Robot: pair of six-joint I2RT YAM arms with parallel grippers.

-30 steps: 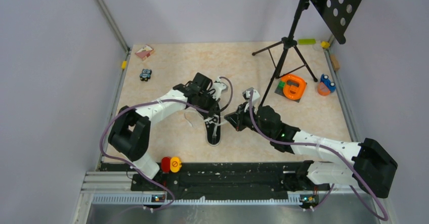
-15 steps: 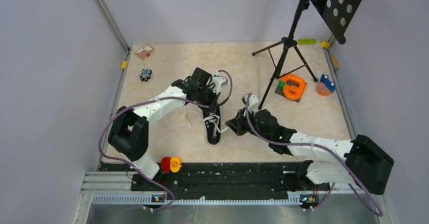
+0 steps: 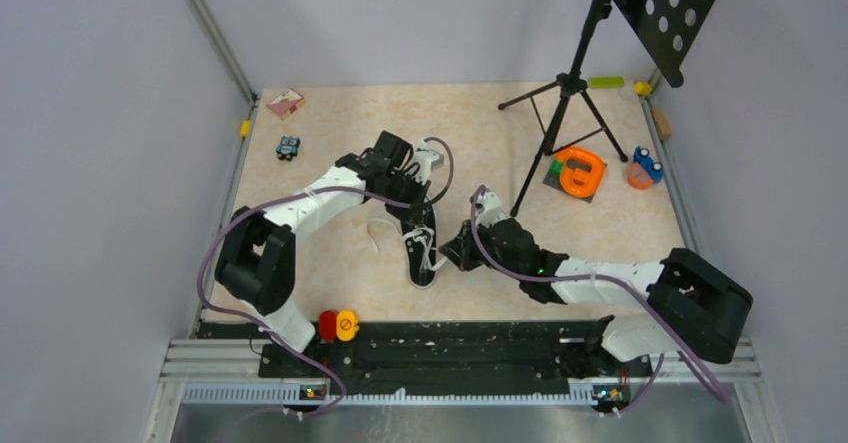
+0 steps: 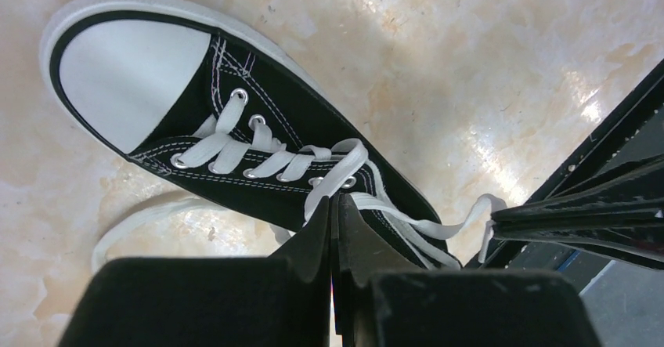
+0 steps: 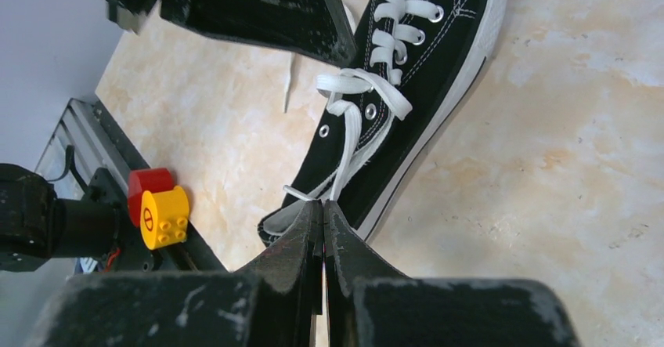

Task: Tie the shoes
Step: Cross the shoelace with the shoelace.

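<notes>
While sneaker [image 4: 291,121] lies flat, left gripper [image 4: 335,203] pinches lace [image 4: 338,173]; right gripper [image 5: 322,204] likewise.

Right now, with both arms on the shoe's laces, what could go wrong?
1. Left arm and right arm pinch laces only at the jaws' tips; a pull may slip them free.
2. Nothing pins the shoe; tension could drag or tip it.
3. The arms sit close over the shoe; crossing laces risks a collision.

We've got open tabletop [image 3: 340,263] left of the sneaker [image 3: 424,263]; slack lace [image 3: 374,229] lies there. Right side is tight: right gripper [image 3: 449,252] beside it, tripod [image 3: 568,85] behind.
</notes>
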